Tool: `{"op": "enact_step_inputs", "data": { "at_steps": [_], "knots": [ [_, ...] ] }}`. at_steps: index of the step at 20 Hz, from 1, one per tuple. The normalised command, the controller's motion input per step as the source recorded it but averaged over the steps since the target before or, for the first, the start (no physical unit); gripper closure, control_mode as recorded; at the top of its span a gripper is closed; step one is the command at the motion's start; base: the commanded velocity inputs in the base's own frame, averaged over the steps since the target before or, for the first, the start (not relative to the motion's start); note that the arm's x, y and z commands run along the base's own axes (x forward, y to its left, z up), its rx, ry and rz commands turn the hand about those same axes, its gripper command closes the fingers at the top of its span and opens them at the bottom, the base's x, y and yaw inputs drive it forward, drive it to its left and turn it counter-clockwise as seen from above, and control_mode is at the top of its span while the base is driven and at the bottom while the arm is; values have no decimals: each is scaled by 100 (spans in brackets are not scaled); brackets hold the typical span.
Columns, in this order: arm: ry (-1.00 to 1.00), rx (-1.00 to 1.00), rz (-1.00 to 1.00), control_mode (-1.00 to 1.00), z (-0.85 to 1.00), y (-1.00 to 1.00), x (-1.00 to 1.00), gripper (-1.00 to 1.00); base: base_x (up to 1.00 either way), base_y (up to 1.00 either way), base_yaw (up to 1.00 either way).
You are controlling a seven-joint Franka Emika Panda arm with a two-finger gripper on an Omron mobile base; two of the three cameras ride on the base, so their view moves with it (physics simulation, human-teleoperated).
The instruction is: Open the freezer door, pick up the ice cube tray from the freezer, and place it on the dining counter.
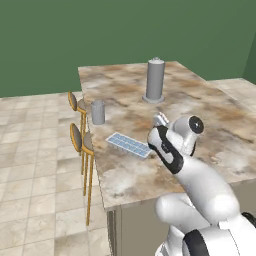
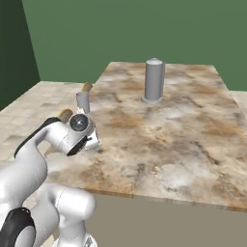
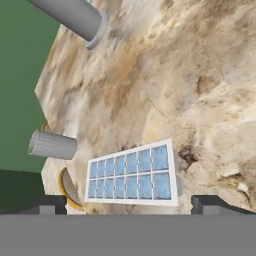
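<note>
The ice cube tray (image 1: 129,144), pale blue with a white rim and a grid of little cells, lies flat on the brown-beige marble dining counter (image 1: 205,107) near its left edge. In the hand view the tray (image 3: 131,172) rests on the counter (image 3: 190,75) just ahead of my gripper (image 3: 131,201). The dark fingertips (image 3: 52,202) stand wide apart, well outside the tray's ends and not touching it. My gripper (image 1: 160,121) hovers open just right of the tray, seen from the other side as the gripper (image 2: 92,143) low over the counter (image 2: 183,125). The freezer and its door are out of view.
A tall grey cylinder (image 1: 155,80) (image 2: 154,81) stands mid-counter. A small grey cup (image 1: 98,112) (image 2: 83,101) (image 3: 52,145) sits near the left edge beyond the tray. Wooden bar stools (image 1: 80,140) line that edge over the tiled floor.
</note>
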Motion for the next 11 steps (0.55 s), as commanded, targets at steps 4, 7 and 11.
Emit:
{"op": "enact_step_inputs", "data": {
  "at_steps": [4,7,11],
  "knots": [
    [6,-10,0,-100,74,-21,-29,-100,0,0,0],
    [0,-15,5,-100,51,-31,-45,-100,0,0,0],
    [3,-15,23,-100,23,-25,-73,-100,0,0,0]
  ]
}}
